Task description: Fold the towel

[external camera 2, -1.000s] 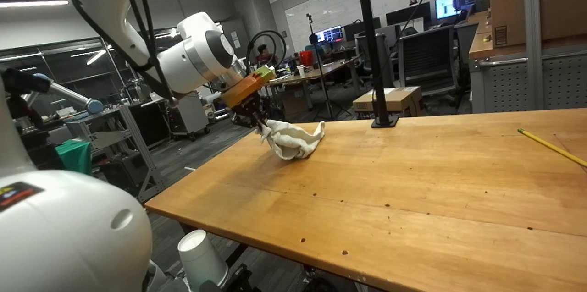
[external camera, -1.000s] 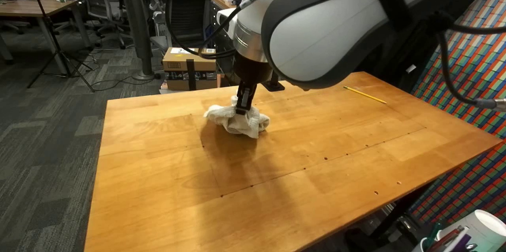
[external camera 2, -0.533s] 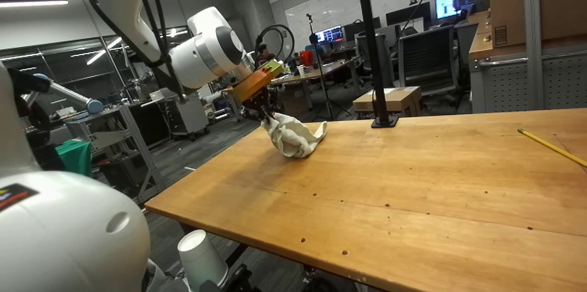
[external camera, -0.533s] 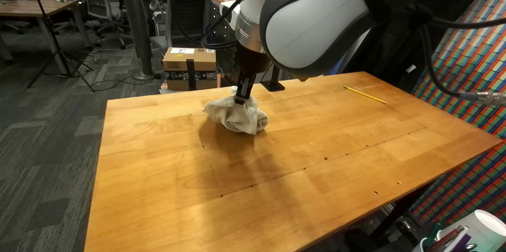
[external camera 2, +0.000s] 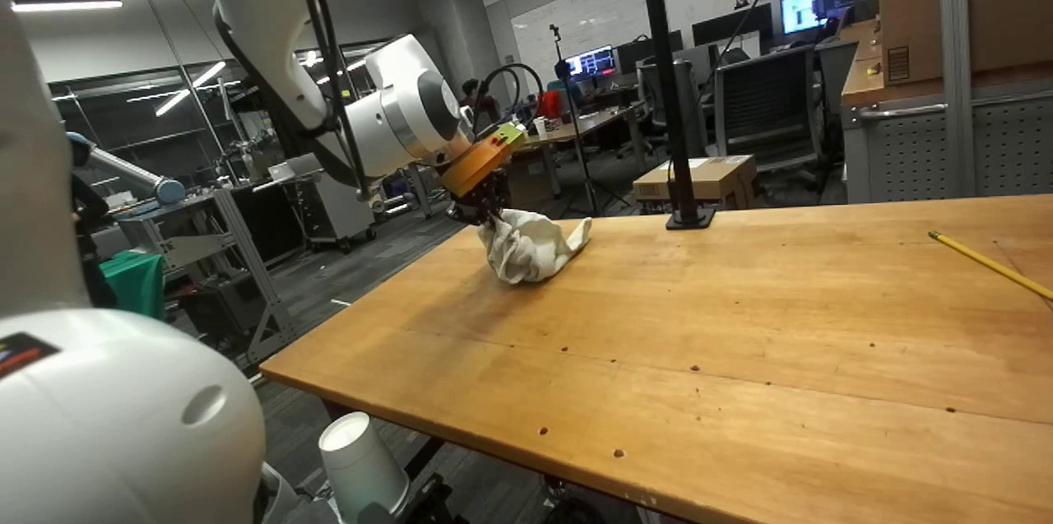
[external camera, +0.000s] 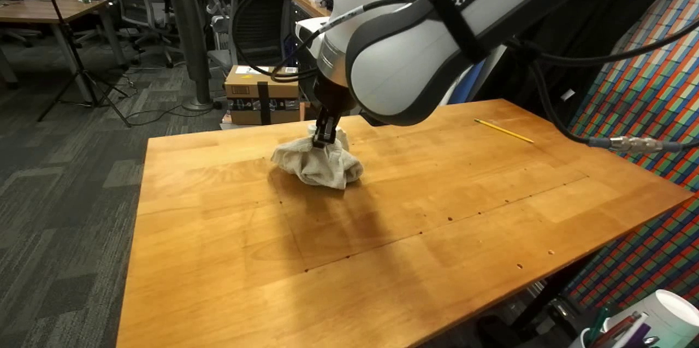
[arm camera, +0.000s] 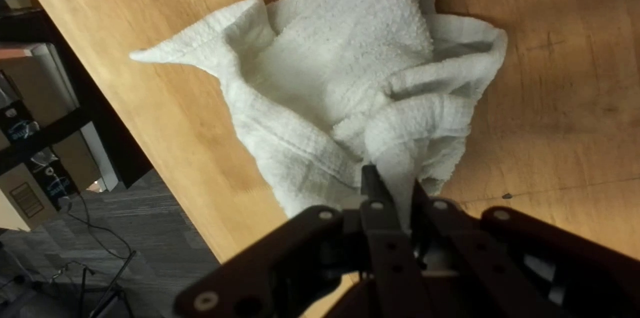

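Note:
The off-white towel [external camera: 318, 169] lies crumpled in a loose heap on the wooden table, part of it lifted by my gripper [external camera: 323, 143]. In both exterior views the gripper slants down into the top of the towel [external camera 2: 533, 251]. From the wrist, the towel [arm camera: 345, 43] fills the middle, with a terry patch facing up, a pointed corner out to the left and folded hems on the right. A pinched tuft of cloth rises between the dark fingers [arm camera: 371, 183], which are shut on it. The cloth's underside is hidden.
A wooden table [external camera: 218, 260] holds everything, and its edge runs close to the towel's pointed corner. A black post [external camera 2: 676, 137] stands on the tabletop behind the towel. Off to one side lies a yellow pencil [external camera: 503, 131]. A white cup [external camera 2: 362, 458] sits below the near edge.
Holding the towel throughout, my gripper has stayed at about the same height, drifting a little sideways. The pinched part is still pulled up, and the heap has shifted slightly with it.

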Controlling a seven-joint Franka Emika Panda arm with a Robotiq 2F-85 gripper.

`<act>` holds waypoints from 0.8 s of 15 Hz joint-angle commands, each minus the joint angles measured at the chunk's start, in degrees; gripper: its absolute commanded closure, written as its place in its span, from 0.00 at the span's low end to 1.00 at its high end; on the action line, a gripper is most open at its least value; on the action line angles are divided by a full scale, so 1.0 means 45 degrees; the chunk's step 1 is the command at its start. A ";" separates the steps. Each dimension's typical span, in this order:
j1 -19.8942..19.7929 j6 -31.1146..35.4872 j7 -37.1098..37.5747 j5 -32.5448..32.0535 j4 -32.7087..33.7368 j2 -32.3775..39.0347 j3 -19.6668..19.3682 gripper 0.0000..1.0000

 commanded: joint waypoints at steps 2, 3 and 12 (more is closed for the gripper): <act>-0.0736 0.0902 -0.1514 0.0586 0.0414 0.0726 0.0224 0.94; -0.0815 0.0998 -0.1930 0.0888 0.0399 0.0799 0.0183 0.94; -0.1708 0.1097 -0.3623 0.1870 -0.0273 0.1083 0.0406 0.64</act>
